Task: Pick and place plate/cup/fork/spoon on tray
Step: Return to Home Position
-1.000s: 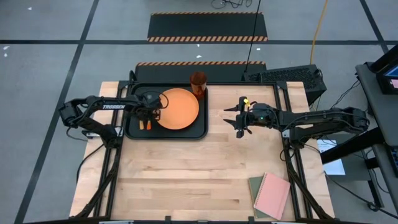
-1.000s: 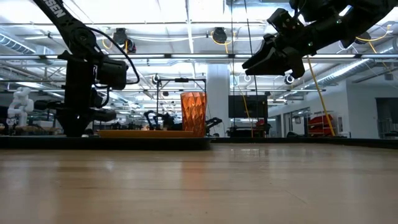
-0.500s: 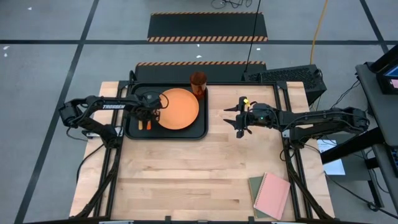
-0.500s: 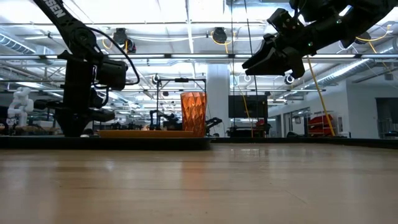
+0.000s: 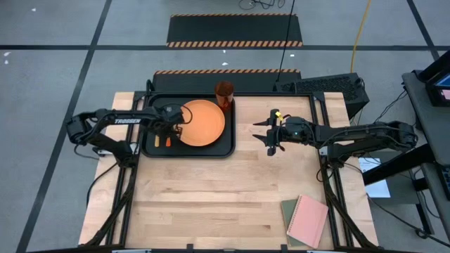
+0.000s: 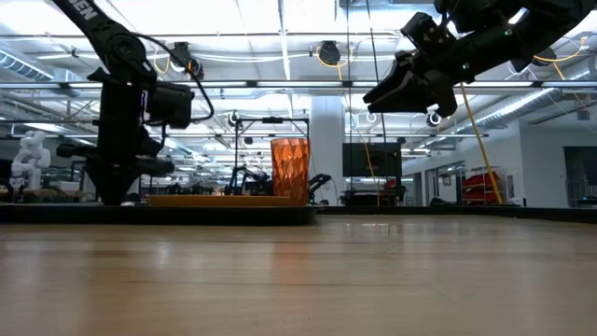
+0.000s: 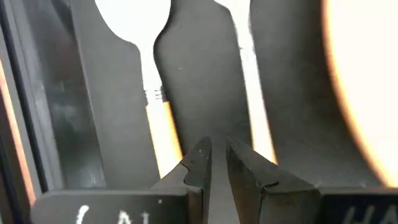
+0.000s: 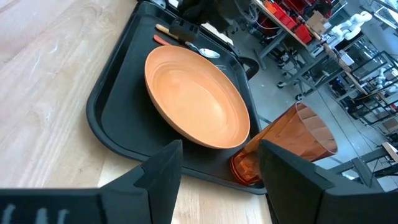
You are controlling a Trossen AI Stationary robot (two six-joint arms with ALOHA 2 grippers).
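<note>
The black tray [image 5: 211,150] sits at the table's far left. On it lie the orange plate [image 5: 204,121] and, to the plate's left, the spoon [image 7: 134,22] and the fork [image 7: 242,50] side by side, handles toward the near edge. The cup [image 5: 224,91] stands upright at the tray's far right corner. My left gripper [image 5: 169,131] hovers over the two utensils; its fingers [image 7: 200,163] are nearly together and empty, above the gap between the handles. My right gripper [image 5: 270,133] is open and empty, above the table right of the tray.
A pink notebook [image 5: 307,221] lies on a green one at the table's near right corner. Bare wood [image 5: 211,197] stretches across the near half of the table. A black mat with orange-striped edges [image 5: 234,31] lies on the floor beyond the far edge.
My left gripper has risen a little above the tray. The spoon's handle has shifted a little left, away from the fork's.
</note>
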